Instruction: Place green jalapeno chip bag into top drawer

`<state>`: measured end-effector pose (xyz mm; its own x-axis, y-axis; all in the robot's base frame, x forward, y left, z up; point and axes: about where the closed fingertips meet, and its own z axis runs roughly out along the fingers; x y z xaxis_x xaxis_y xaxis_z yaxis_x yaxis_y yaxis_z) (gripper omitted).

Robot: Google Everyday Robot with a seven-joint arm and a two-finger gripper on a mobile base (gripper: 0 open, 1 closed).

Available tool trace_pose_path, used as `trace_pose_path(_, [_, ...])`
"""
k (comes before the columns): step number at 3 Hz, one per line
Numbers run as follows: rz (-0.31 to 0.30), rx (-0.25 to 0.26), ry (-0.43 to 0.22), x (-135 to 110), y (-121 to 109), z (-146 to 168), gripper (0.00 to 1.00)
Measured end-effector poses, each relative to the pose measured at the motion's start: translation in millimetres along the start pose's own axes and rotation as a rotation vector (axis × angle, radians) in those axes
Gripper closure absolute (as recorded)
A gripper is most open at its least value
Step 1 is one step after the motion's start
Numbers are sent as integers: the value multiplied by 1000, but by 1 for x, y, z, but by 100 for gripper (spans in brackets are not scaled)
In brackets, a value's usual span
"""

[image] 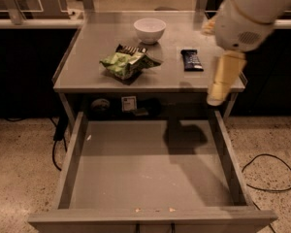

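The green jalapeno chip bag lies crumpled on the grey table, left of centre and near its front edge. The top drawer stands pulled out below the table, its flat bottom bare. My gripper hangs from the white arm over the table's front right corner, pointing down and well to the right of the bag. It holds nothing that I can see.
A white bowl stands at the back of the table. The far end of the bag is dark and striped. A dark blue bar wrapper lies to its right. Black cables run on the floor at right and left.
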<state>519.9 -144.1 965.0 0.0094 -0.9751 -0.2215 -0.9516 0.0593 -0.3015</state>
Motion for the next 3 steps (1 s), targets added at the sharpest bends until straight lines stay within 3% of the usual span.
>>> trace_pose_path(1, [-53, 5, -8, -19, -22, 23, 0])
trace_pose_path(3, [-168, -37, -21, -57, -55, 84, 0])
